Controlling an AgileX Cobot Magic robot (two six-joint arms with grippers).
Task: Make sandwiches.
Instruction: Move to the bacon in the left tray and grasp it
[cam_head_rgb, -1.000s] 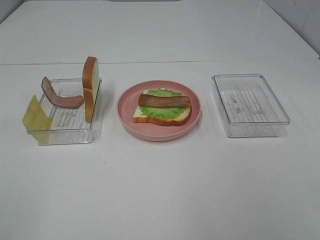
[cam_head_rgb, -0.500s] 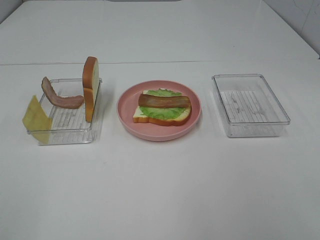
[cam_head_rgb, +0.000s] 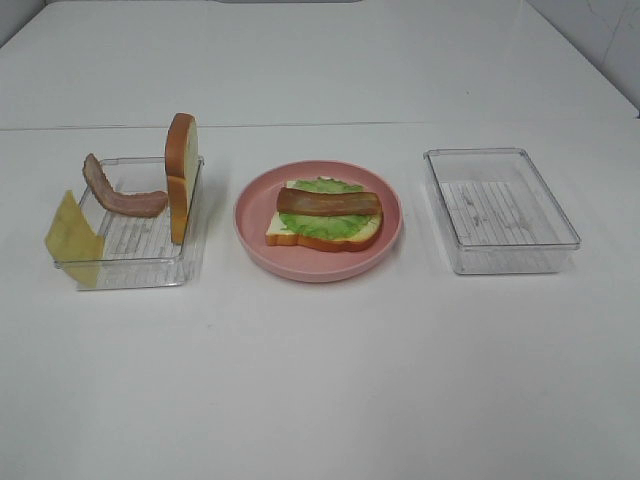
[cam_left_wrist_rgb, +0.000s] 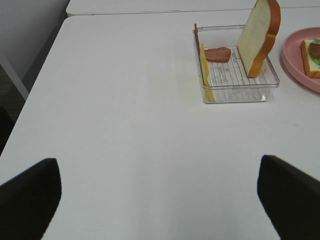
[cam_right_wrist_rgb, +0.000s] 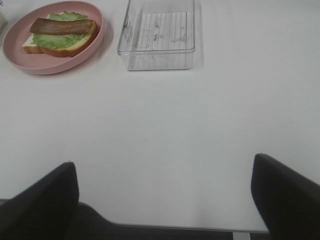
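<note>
Exterior high: pink plate (cam_head_rgb: 320, 270) between left tray (cam_head_rgb: 140, 248) and right tray (cam_head_rgb: 500, 215); left claw (cam_left_wrist_rgb: 160, 200) and right claw (cam_right_wrist_rgb: 165, 200) gape, empty.

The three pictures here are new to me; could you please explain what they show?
A two-armed robot works at a white table. One camera looks down from high; one sits on each wrist, where the dark shapes are the left gripper and right gripper, both open, holding nothing. The pink plate carries a bread slice topped with lettuce and a bacon strip. The left tray holds a second bacon strip and an upright bread slice, with a cheese square propped at its end. The right tray holds nothing.
</note>
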